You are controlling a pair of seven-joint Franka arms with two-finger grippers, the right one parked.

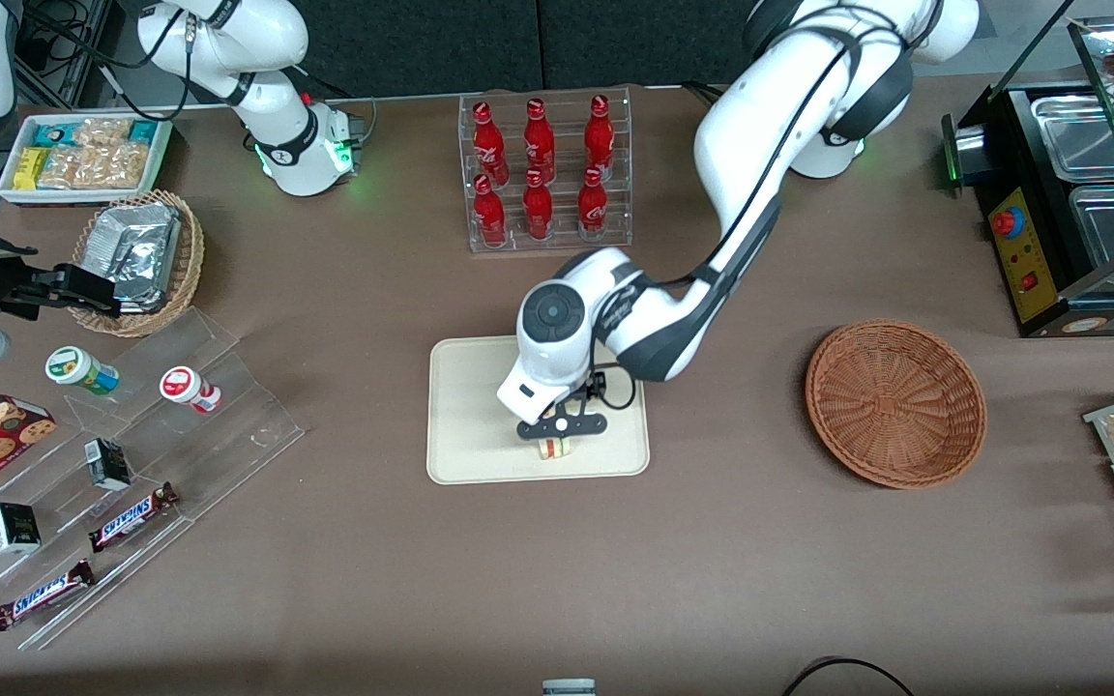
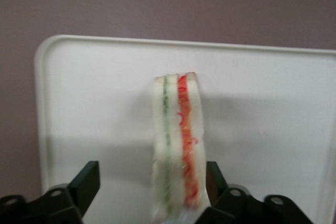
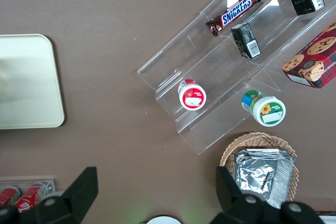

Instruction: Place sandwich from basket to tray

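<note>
On the tray (image 1: 465,454), sandwich (image 1: 554,448) under open claw (image 1: 559,437)

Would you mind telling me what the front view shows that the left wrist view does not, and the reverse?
Of the two, only the front view shows the empty basket, toward the working arm's end of the table, and the red bottles.

Only the left wrist view shows most of the sandwich's green and red filling, and a gap between one finger and the bread.

Both show the gripper with its jaws open astride the sandwich, over the tray.
</note>
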